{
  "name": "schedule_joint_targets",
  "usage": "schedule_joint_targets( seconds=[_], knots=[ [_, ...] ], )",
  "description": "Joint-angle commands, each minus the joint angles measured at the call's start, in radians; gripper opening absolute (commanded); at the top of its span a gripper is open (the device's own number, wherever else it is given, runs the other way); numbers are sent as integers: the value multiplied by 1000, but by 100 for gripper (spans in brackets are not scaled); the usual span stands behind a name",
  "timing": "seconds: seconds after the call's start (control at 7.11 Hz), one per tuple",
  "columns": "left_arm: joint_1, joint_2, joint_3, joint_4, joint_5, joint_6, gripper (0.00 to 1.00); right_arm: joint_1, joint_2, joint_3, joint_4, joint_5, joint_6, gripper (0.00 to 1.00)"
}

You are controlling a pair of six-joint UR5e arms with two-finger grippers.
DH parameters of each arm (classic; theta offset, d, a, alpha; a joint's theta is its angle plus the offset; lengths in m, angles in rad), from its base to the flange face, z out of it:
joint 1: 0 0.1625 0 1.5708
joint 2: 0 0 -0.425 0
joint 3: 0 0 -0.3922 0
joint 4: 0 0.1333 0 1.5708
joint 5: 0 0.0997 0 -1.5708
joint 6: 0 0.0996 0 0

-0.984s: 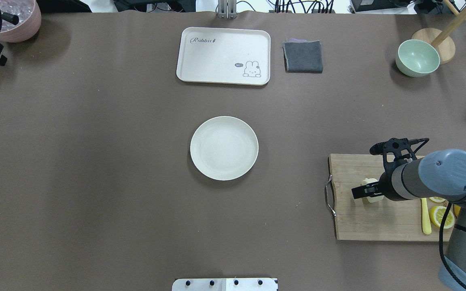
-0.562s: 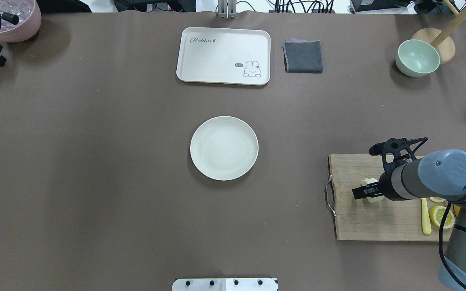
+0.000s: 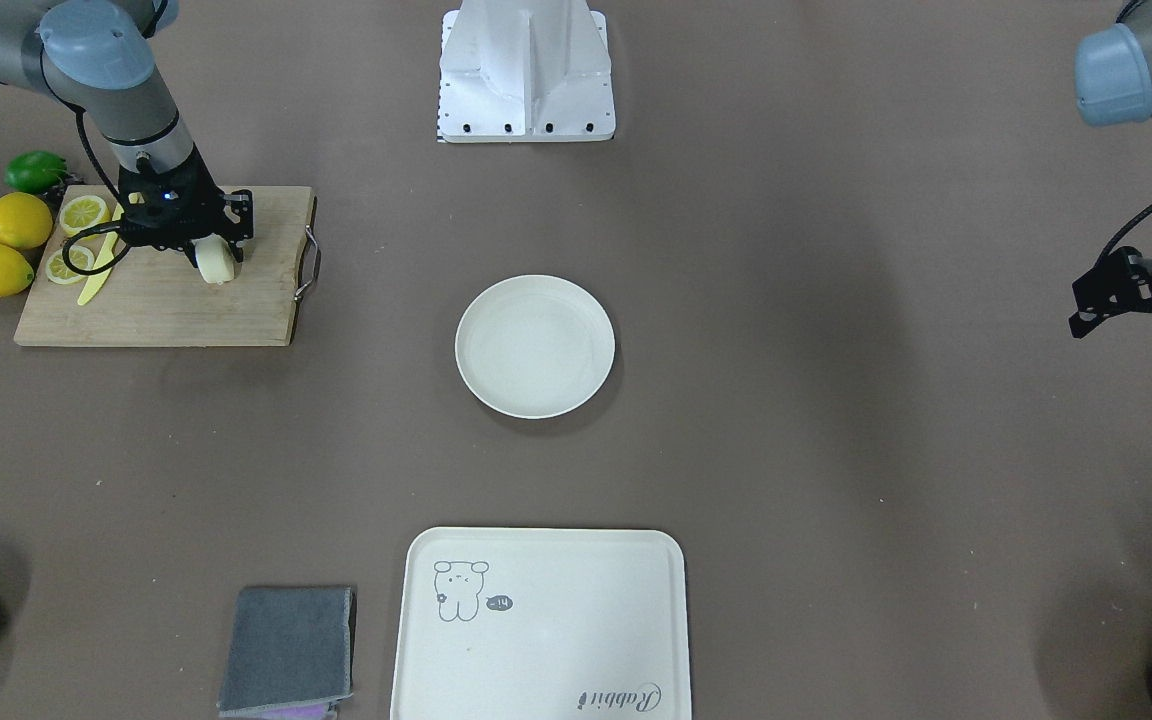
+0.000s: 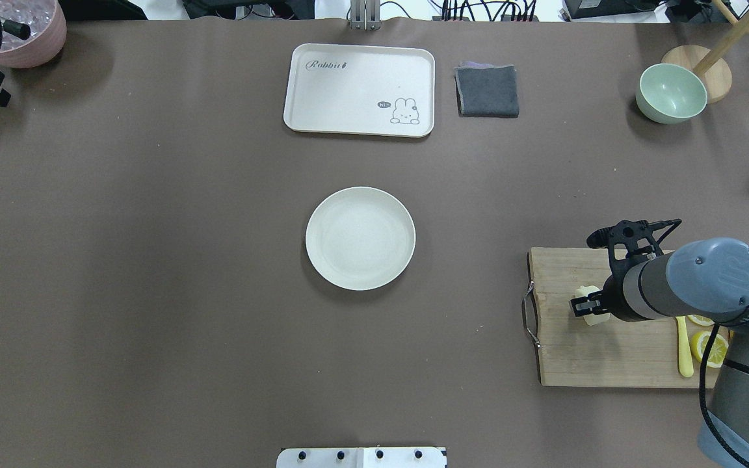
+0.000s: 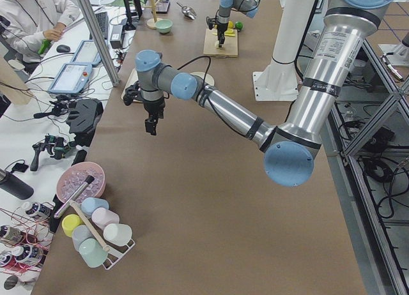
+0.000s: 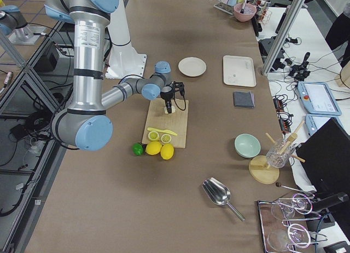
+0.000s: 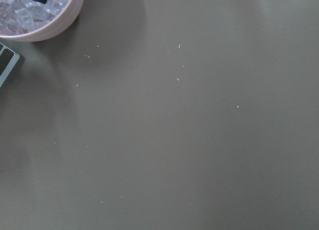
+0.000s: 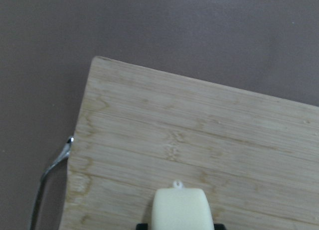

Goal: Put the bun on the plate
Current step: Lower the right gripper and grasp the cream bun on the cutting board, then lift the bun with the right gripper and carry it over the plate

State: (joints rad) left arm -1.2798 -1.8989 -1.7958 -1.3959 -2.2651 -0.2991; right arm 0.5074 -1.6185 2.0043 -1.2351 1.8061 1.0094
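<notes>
- the right gripper pointed straight down over the wooden cutting board, its claw pinching the bun from both sides.
- the bun sat low at the board's end nearer the metal handle; whether it touched the wood or hung just above it could not be told.
- the plate lay at the table's middle, well apart from the board and the bun.
- lemon slices and a yellow knife lay at the board's other end, beyond the gripper.
- the left gripper hung over the brown table near the pink bowl, far from the plate; its claw was spread.
</notes>
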Motion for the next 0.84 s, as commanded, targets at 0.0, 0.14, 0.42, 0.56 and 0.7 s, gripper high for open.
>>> schedule_joint_targets(
  seconds=[0.0, 0.14, 0.42, 0.56, 0.7],
  knots=[
    [-1, 0, -1, 2, -1, 0, 98, -1, 51, -36, -15, -13, 15, 46],
    [-1, 0, -1, 2, -1, 0, 98, 0, 54, -27, -17, -19, 18, 42],
    [-1, 0, -1, 2, -1, 0, 98, 2, 160, -24, -93, -11, 29, 40],
    [-3, 0, -1, 2, -2, 0, 98, 0, 266, -28, -192, -13, 101, 38],
    [-3, 0, -1, 2, -2, 0, 98, -3, 378, -50, -260, -13, 165, 38]
  ],
)
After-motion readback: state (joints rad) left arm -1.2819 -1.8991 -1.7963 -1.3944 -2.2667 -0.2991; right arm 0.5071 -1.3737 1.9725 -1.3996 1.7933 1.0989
